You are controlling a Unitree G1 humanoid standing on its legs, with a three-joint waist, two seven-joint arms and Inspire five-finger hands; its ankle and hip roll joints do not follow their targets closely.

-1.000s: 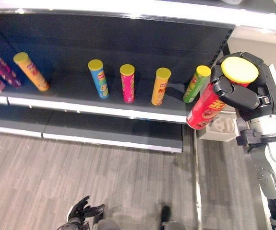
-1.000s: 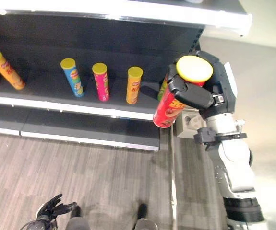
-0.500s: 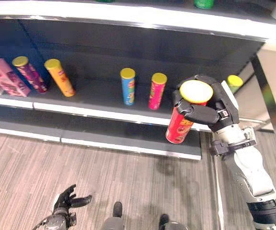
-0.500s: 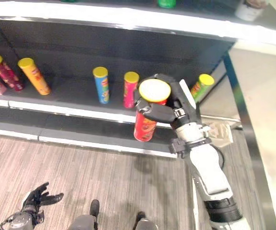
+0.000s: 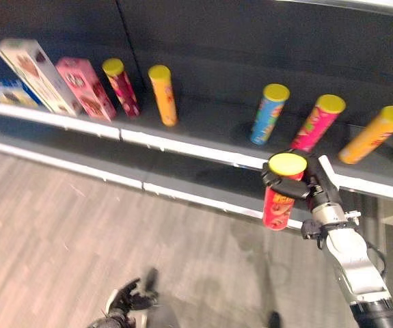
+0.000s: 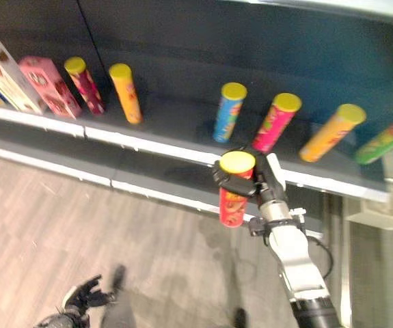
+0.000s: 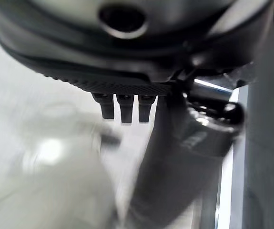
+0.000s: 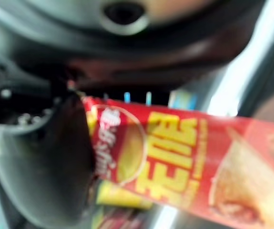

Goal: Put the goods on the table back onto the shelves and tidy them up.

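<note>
grey wood-look flooring (image 5: 59,225) runs below a long dark shelf (image 5: 203,133) where a row of tall tubes already stands: a maroon tube (image 5: 120,85), an orange tube (image 5: 163,94), a blue tube (image 5: 267,113), a pink tube (image 5: 317,121), a leaning yellow-orange tube (image 5: 374,134) and a green tube (image 6: 386,139) at the far right, with a pink box (image 5: 81,87) and a pale box (image 5: 35,74) to the left. the right hand (image 5: 303,186) is clenched around the red tube (image 5: 279,200), fingers wrapped just under its yellow lid (image 5: 287,163); the tube hangs upright in front of the shelf edge, just ahead of the gap near the blue and pink tubes, not yet set down. the left hand (image 5: 129,299) hangs low over the floor, fingers loosely spread and holding nothing. the red tube looks light, with a stiff wall and a smooth, probably slippery skin; a squeeze too hard could dent it, and its narrow base looks tippy, so a wrap around the middle or upper body seems the safest hold. in the right wrist view the label (image 8: 170,157) shows yellow lettering and a picture of crisps, too blurred to read.
</note>
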